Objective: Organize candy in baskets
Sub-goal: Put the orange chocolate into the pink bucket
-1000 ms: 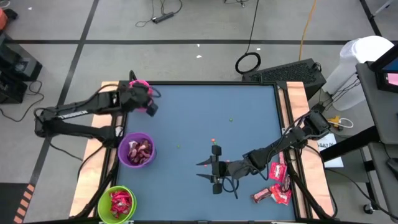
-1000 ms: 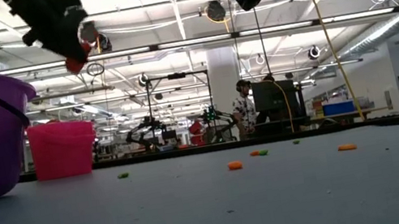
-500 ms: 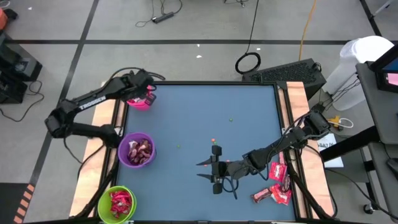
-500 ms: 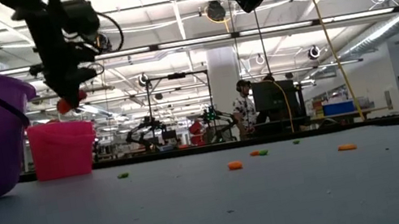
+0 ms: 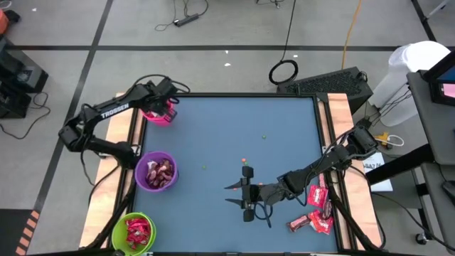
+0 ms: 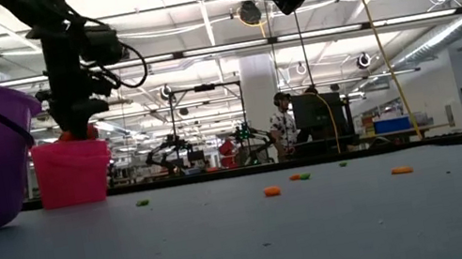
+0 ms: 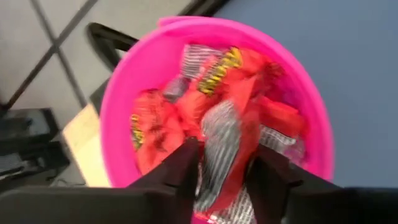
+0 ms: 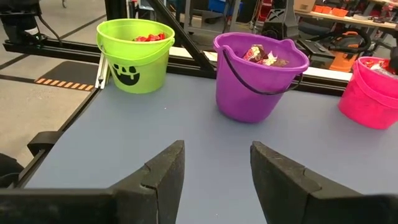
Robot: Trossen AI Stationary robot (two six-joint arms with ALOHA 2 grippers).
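The left gripper (image 7: 224,171) hangs directly over the pink basket (image 5: 158,114) at the table's far left corner, jaws partly open around a red-and-silver candy (image 7: 227,146) resting on the pile inside. The right gripper (image 5: 242,193) hovers open and empty near the table's middle, loose candies (image 5: 316,210) at its right.

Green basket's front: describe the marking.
A black grinning face on the lime green basket, clearest in the right wrist view.
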